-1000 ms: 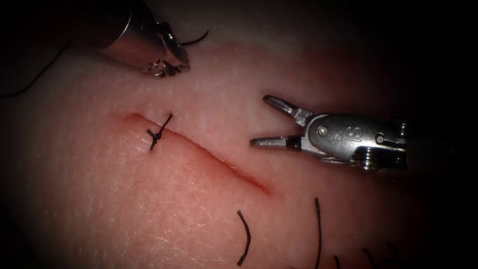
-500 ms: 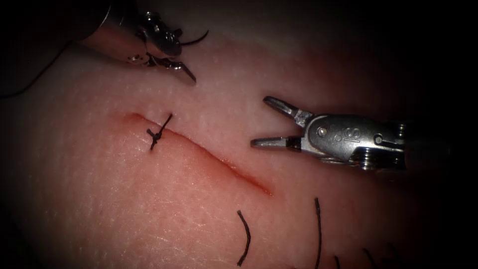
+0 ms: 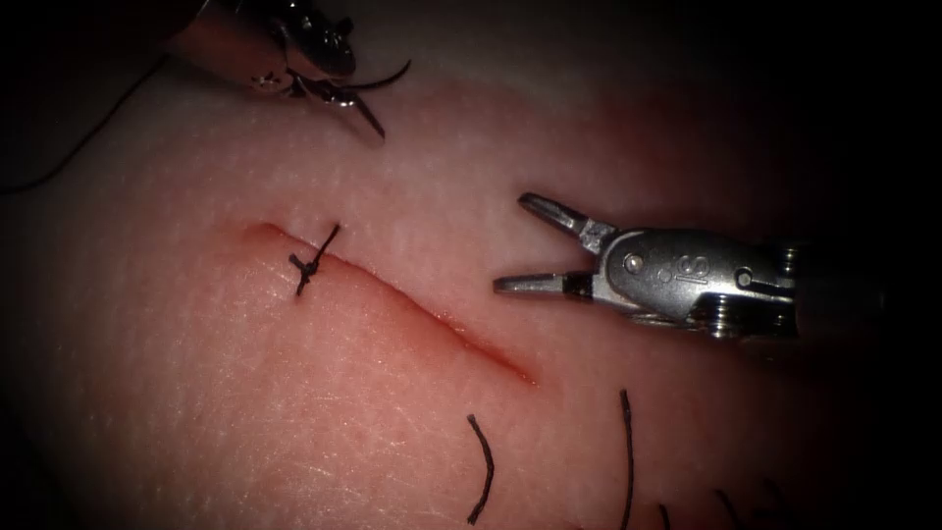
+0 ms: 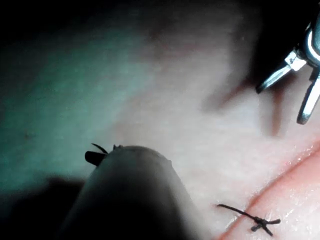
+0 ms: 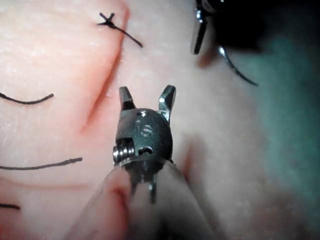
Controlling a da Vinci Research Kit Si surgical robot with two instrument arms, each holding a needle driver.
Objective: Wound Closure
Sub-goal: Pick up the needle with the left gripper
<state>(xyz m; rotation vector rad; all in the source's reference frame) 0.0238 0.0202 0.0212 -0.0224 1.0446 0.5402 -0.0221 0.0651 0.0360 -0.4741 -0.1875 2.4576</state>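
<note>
At the upper left of the frame the left tool (image 3: 339, 93) has swung its tip toward the needle (image 3: 385, 77) — grip unclear — while the right tool (image 3: 530, 242) waits wide open and empty, right of the cut (image 3: 412, 304) with its one knot (image 3: 307, 264).

Cut thread ends (image 3: 483, 469), loose, lying apart

Left claw (image 3: 339, 93) partly cut off by frame edge, its grip unclear, needle (image 3: 385, 77) half hidden behind it
</note>
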